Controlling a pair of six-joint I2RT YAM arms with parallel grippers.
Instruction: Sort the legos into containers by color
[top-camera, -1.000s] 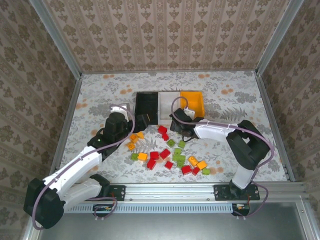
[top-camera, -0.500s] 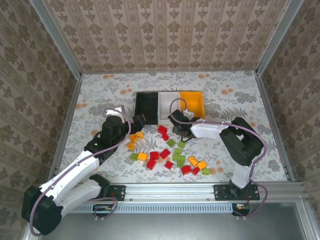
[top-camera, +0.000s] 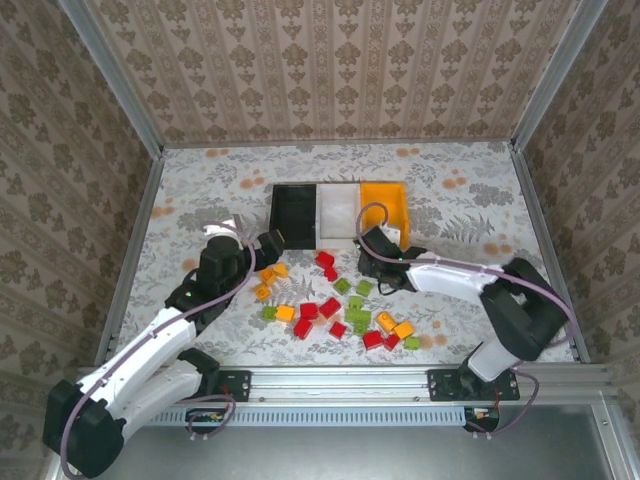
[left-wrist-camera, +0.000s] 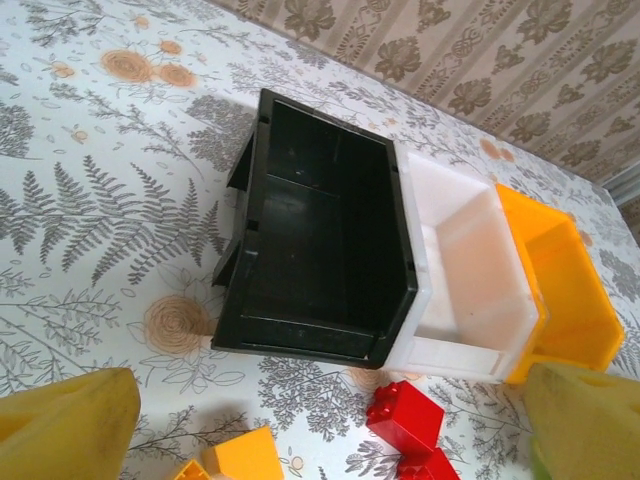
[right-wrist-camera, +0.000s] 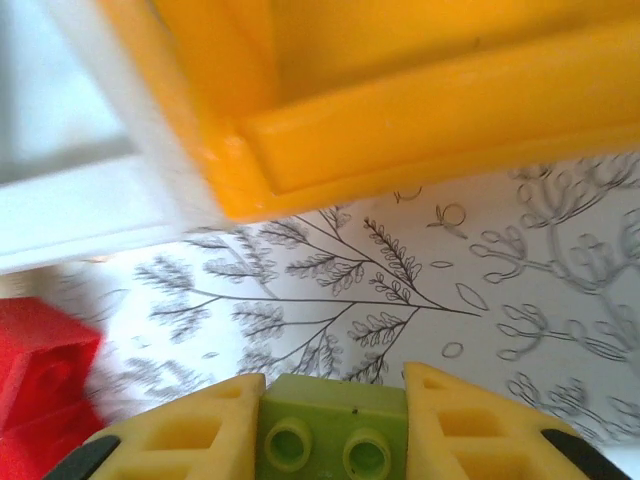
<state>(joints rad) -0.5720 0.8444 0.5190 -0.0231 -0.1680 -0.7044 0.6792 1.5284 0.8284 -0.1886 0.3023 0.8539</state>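
Lime green plastic sits between the right gripper's (right-wrist-camera: 335, 432) 2 yellow fingers (right-wrist-camera: 190, 432): 1 small brick (right-wrist-camera: 335, 440), clenched from both sides. Its long side runs straight across from one finger to the other, and 2 studs show side by side on the face turned to the wrist camera. It is just in front of the orange bin's (right-wrist-camera: 420, 130) near wall, close to where that wall meets the white bin (right-wrist-camera: 90, 200). I cannot tell whether it touches the table.

From above, the 3 bins stand touching in a row, black (top-camera: 280, 212), white (top-camera: 338, 238), orange (top-camera: 402, 205), each with its long axis running away from the arms. The loose bricks (top-camera: 340, 305) lie scattered in front of them, red, green and orange mixed.

The left gripper (left-wrist-camera: 330, 420) is spread wide and grasps nothing. It faces the black bin's (left-wrist-camera: 300, 335) near wall, with a red brick (left-wrist-camera: 405, 418) and an orange brick (left-wrist-camera: 245, 455) below it.
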